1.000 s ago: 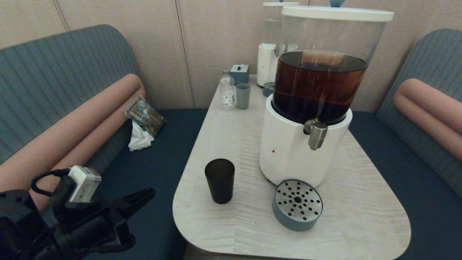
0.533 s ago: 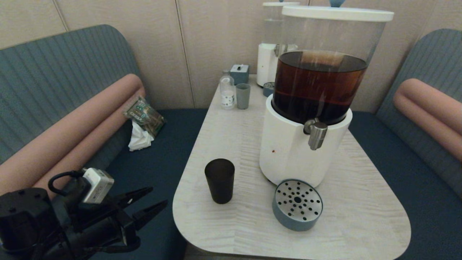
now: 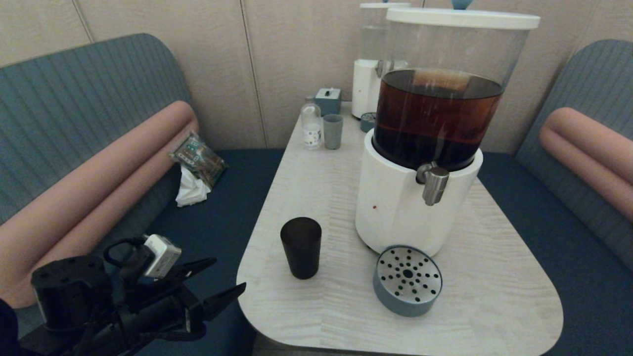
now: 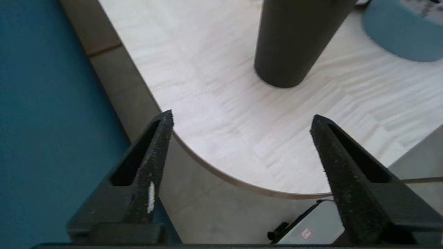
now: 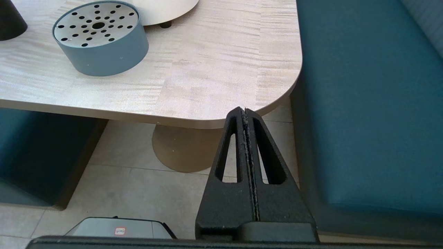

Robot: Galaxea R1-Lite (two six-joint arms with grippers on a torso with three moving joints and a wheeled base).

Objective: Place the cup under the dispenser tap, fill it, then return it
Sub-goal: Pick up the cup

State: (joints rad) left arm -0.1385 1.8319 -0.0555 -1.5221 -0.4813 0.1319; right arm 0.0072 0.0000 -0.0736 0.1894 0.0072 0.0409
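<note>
The matte black cup (image 3: 301,247) stands upright on the pale wooden table (image 3: 316,178), left of the big dispenser's white base (image 3: 395,207). The brushed-steel dispenser tap (image 3: 434,185) juts from that base, under the tank of dark brown liquid. Below the tap sits a blue-grey drip tray (image 3: 407,280) with a perforated steel top. My left gripper (image 3: 225,279) hovers open off the table's front-left corner, empty, pointing toward the cup (image 4: 294,38) with a gap between. My right gripper (image 5: 244,110) is shut and empty below the table's front-right corner, out of the head view.
At the table's far end stand a small grey-green cup (image 3: 333,131), a clear bottle (image 3: 311,124), a small blue box (image 3: 328,100) and a smaller clear-liquid dispenser (image 3: 371,74). Blue benches with pink bolsters flank the table; a packet and tissue (image 3: 195,165) lie on the left bench.
My left gripper has opened and moved right toward the table corner and the cup. Cup, dispenser and tray have not moved.
</note>
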